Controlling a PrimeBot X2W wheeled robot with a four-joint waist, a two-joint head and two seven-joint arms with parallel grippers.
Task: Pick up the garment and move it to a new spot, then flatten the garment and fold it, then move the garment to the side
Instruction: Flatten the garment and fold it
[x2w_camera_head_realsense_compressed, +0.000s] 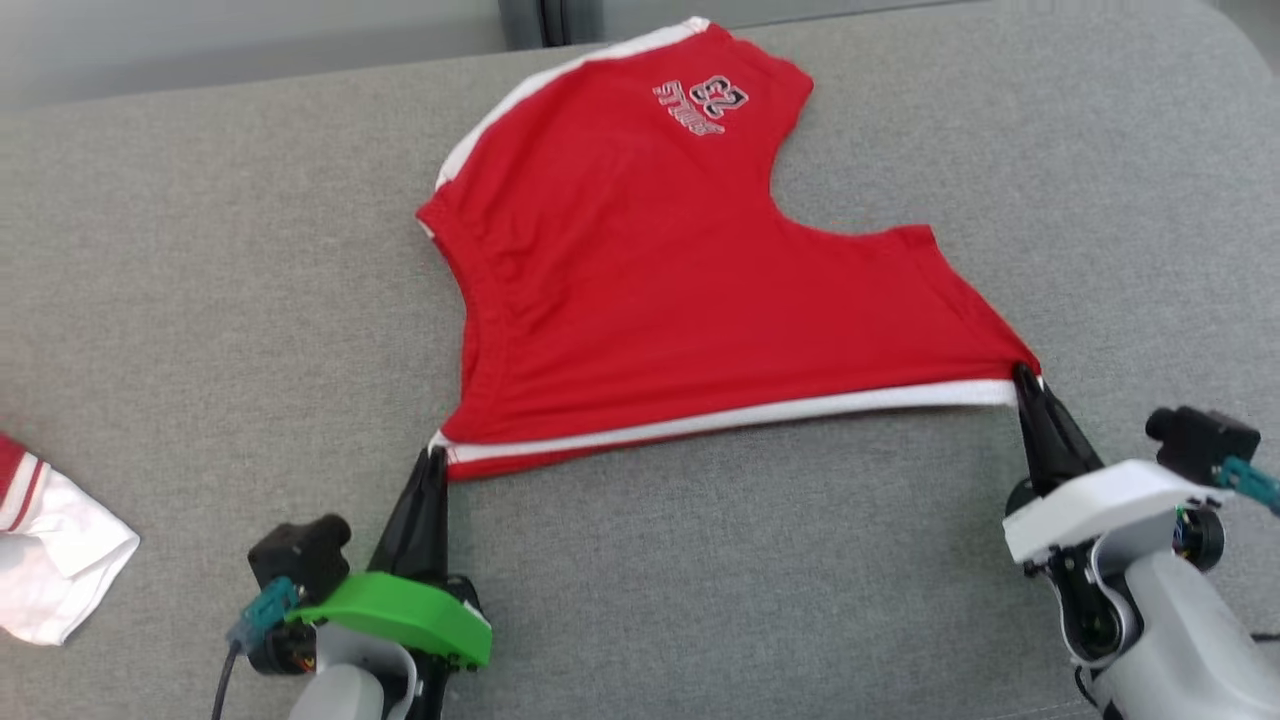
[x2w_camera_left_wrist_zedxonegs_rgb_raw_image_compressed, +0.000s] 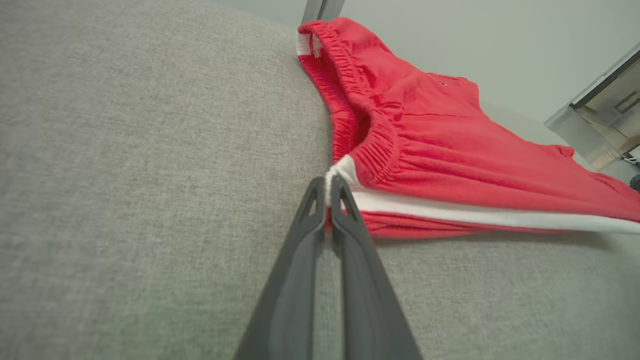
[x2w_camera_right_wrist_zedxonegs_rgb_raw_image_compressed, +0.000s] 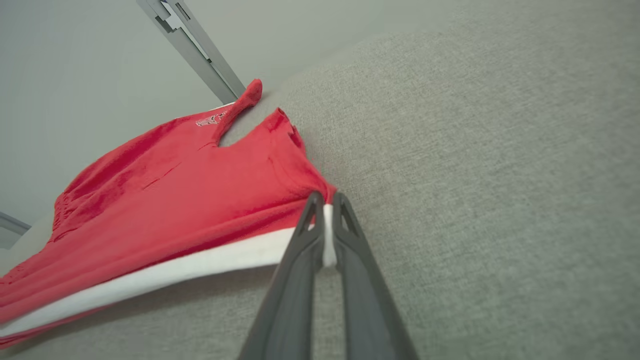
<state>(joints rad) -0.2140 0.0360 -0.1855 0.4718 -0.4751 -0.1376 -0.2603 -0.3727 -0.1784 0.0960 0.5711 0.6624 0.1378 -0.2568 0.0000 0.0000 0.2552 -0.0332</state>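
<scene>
The garment (x2w_camera_head_realsense_compressed: 650, 270) is a pair of red shorts with white side stripes and a small printed logo, spread on a grey fabric surface (x2w_camera_head_realsense_compressed: 200, 250). Its near white-striped edge is stretched between my two grippers and lifted a little off the surface. My left gripper (x2w_camera_head_realsense_compressed: 437, 455) is shut on the waistband corner of the garment (x2w_camera_left_wrist_zedxonegs_rgb_raw_image_compressed: 410, 150), where the elastic gathers. My right gripper (x2w_camera_head_realsense_compressed: 1022, 372) is shut on the leg-hem corner of the garment (x2w_camera_right_wrist_zedxonegs_rgb_raw_image_compressed: 165, 200). In each wrist view, white trim is pinched between the dark fingertips (x2w_camera_left_wrist_zedxonegs_rgb_raw_image_compressed: 327, 182) (x2w_camera_right_wrist_zedxonegs_rgb_raw_image_compressed: 327, 200).
A second red-and-white cloth (x2w_camera_head_realsense_compressed: 50, 560) lies crumpled at the left edge of the head view. The grey surface ends at the far side, where a pale wall and a grey metal upright (x2w_camera_right_wrist_zedxonegs_rgb_raw_image_compressed: 195, 47) stand. Open grey fabric stretches right of the garment.
</scene>
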